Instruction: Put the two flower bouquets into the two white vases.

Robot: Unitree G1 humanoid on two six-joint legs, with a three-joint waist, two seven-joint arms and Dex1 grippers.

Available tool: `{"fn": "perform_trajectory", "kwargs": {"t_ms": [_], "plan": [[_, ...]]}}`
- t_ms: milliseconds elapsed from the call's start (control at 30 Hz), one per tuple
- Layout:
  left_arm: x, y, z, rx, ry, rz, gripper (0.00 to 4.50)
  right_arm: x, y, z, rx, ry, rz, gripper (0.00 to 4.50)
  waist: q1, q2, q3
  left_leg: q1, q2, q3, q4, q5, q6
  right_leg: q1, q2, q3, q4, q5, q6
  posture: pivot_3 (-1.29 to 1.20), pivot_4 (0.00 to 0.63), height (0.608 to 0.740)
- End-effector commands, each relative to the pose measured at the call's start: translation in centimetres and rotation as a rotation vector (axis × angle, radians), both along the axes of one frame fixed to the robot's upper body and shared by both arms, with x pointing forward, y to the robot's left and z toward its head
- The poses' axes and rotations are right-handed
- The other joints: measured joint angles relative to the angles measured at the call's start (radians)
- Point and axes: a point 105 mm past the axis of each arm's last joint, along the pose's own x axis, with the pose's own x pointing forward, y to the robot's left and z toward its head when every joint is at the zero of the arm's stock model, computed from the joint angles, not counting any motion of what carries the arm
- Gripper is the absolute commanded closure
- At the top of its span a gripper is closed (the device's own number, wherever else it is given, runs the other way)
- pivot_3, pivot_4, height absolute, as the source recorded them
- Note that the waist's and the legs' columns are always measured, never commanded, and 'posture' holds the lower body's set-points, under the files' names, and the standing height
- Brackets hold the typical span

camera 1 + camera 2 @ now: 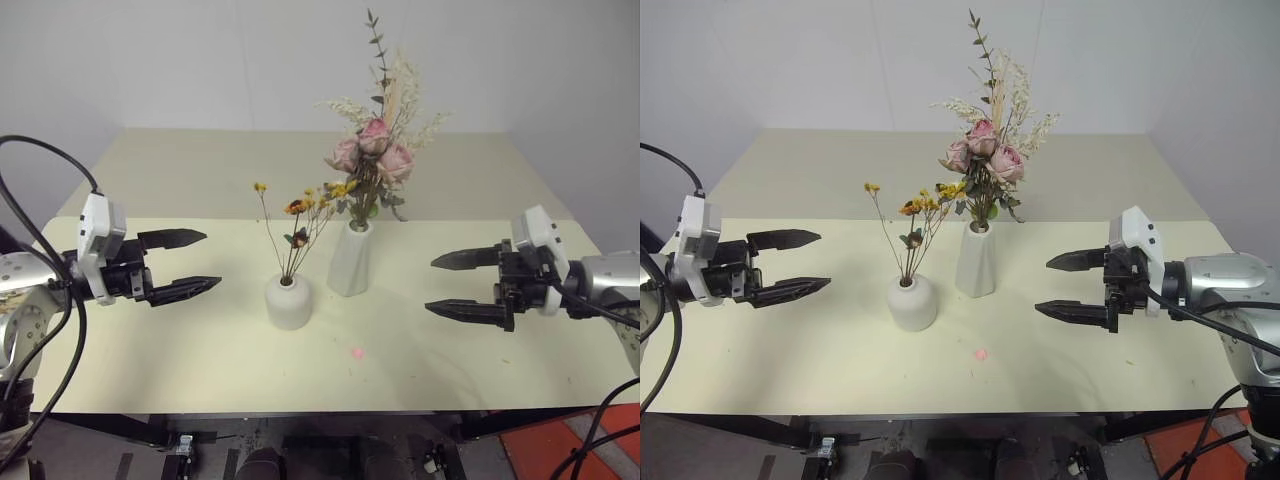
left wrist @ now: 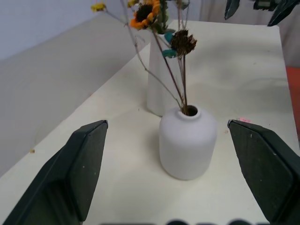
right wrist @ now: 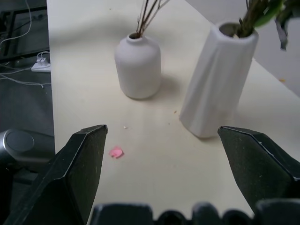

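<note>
Left eye view, from left to right: the left gripper (image 1: 188, 263) hovers above the cream table (image 1: 180, 350) with its two black fingers spread wide and nothing between them, pointing roughly level toward the vases and well clear of them. Next comes the short white vase (image 1: 288, 302), upright, with the sparse bunch of thin stems (image 1: 298, 222) standing in its top hole, yellow-orange flowers fanning above. Just beside it, slightly farther back, stands the tall white vase (image 1: 351, 259) with the pink rose bunch (image 1: 373, 150) in its mouth. A small pink petal (image 1: 357, 352) lies on the table in front of the vases. On the right, the right gripper (image 1: 462, 284) is also wide open and empty, held level, its fingers aimed leftward at the vases, well apart from them.
</note>
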Motion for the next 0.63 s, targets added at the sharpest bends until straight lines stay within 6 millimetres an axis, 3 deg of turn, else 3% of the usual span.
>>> {"fn": "perform_trajectory", "kwargs": {"t_ms": [33,367,633], "plan": [[-0.3,-0.9,0.9,0.023,-0.038,-0.057,0.04,-0.2,-1.0,1.6,-0.019,-0.068,-0.027,0.0,0.0,0.0,0.0,0.0,0.0,0.0,0.0,0.0,0.0,0.0,0.0,0.0,0.0,0.0,0.0,0.0,0.15,0.74],[0.1,-2.0,1.1,0.027,-0.053,-0.11,0.04,0.1,-2.2,1.9,-0.041,-0.099,-0.086,0.0,-0.002,0.0,0.0,0.0,0.0,0.0,0.0,0.0,0.0,0.0,0.0,0.0,0.0,0.0,0.0,0.0,0.15,0.74],[0.4,-1.8,1.5,0.024,-0.077,-0.097,0.04,0.2,-2.5,1.5,-0.039,-0.092,-0.116,0.0,-0.002,0.0,0.0,0.0,0.0,0.0,0.0,0.0,0.0,0.0,0.0,0.0,0.0,0.0,0.0,0.0,0.15,0.74]]}}
